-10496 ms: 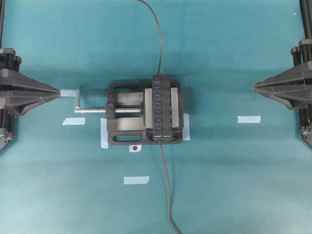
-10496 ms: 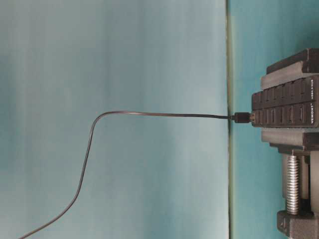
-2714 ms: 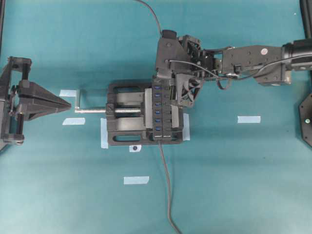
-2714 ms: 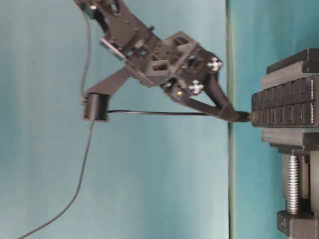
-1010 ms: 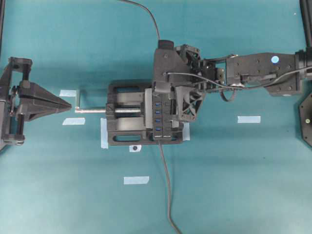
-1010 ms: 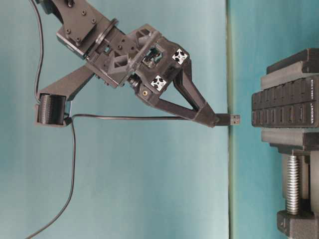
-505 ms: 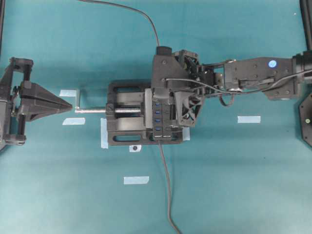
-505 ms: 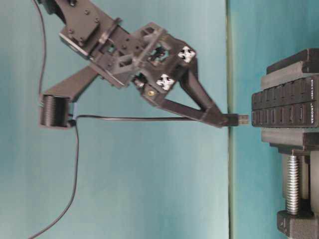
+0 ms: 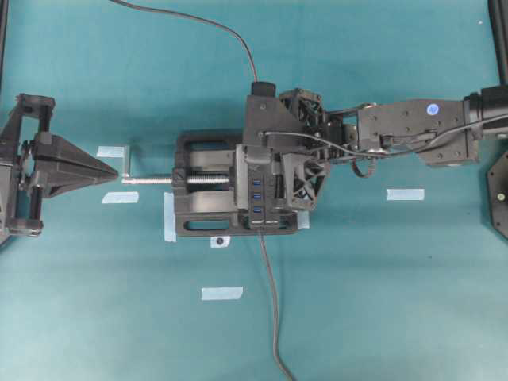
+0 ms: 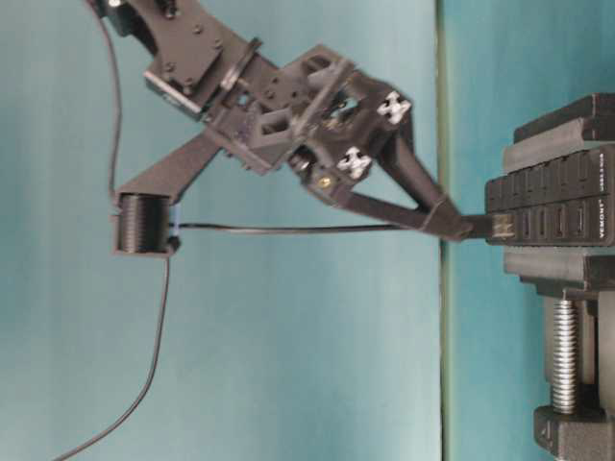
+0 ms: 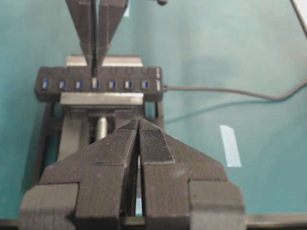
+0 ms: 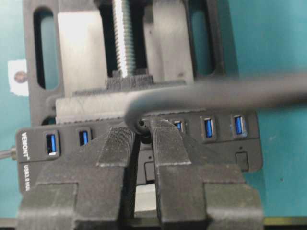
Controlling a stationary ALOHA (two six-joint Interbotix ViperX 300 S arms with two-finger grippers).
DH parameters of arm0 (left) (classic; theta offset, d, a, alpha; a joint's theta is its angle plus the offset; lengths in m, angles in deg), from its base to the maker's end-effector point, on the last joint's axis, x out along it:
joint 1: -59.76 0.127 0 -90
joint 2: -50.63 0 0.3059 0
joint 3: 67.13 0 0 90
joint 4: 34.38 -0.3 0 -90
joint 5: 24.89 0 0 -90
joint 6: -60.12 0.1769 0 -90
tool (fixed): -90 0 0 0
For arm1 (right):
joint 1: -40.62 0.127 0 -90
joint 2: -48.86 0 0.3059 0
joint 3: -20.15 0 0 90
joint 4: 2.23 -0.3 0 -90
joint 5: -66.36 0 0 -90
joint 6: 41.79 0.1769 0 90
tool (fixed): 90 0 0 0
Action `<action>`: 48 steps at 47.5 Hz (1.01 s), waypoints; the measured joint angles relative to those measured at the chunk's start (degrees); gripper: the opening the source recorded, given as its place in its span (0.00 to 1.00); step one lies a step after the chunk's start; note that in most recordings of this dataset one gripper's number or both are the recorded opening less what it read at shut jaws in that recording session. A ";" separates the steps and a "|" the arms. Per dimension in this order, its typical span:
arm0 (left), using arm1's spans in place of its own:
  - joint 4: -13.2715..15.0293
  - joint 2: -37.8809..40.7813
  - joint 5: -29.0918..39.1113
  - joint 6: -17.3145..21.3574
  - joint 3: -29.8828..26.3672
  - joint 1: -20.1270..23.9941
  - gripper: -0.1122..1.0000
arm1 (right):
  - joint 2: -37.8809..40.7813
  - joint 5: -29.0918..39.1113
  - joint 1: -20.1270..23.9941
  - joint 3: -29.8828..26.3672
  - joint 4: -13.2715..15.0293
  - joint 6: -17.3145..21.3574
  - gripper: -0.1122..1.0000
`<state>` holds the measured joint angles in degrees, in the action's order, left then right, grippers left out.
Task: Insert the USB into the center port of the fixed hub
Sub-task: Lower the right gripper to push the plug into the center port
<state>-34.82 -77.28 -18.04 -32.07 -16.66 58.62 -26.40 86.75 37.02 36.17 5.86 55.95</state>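
Teal cloth (image 9: 381, 302) over the whole table, flat, marked with pale blue tape strips: one (image 9: 405, 194) at 3 o'clock of the vise, one (image 9: 221, 293) at 6 o'clock, two (image 9: 119, 197) at 9 o'clock near the screw handle. Teal backdrop behind in the table-level view, with a vertical seam (image 10: 440, 125) where backdrop meets cloth.

Black vise (image 9: 202, 194) at centre, silver screw (image 9: 159, 180) pointing to 9 o'clock, clamping the hub (image 11: 98, 85). Hub's own cable (image 9: 272, 309) running off toward 6 o'clock in the overhead view.

Right claw (image 10: 466, 227) reaching in from 3 o'clock, nearly closed, pinching the USB (image 10: 485, 229) between its fingers (image 12: 163, 139). Plug tip touching the hub's face, at the centre port (image 11: 95, 84); how deep it sits, cannot tell. USB cable (image 10: 288, 229) trailing back from the fingers, then up toward 12 o'clock in the overhead view.

Left claw (image 11: 138, 143) closed, pads together, holding nothing, parked at 9 o'clock, well apart from the vise, pointed at the screw handle.
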 measured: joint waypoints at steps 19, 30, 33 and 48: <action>0.00 -0.09 -0.09 0.00 0.00 0.00 0.10 | 0.35 -1.41 0.18 0.35 -0.09 0.18 0.17; 0.00 0.00 -0.09 0.00 0.00 0.00 0.10 | 1.14 -1.41 0.26 0.26 -0.09 0.18 0.17; 0.00 0.00 -0.09 0.00 0.00 0.00 0.10 | 1.23 -1.41 0.26 0.26 -0.09 0.18 0.17; 0.00 -0.09 0.00 0.00 0.00 0.00 0.10 | 1.49 -0.35 0.35 0.18 0.26 0.18 0.15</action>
<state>-34.82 -77.36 -18.04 -32.07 -16.66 58.62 -24.90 86.40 37.37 36.35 6.12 56.12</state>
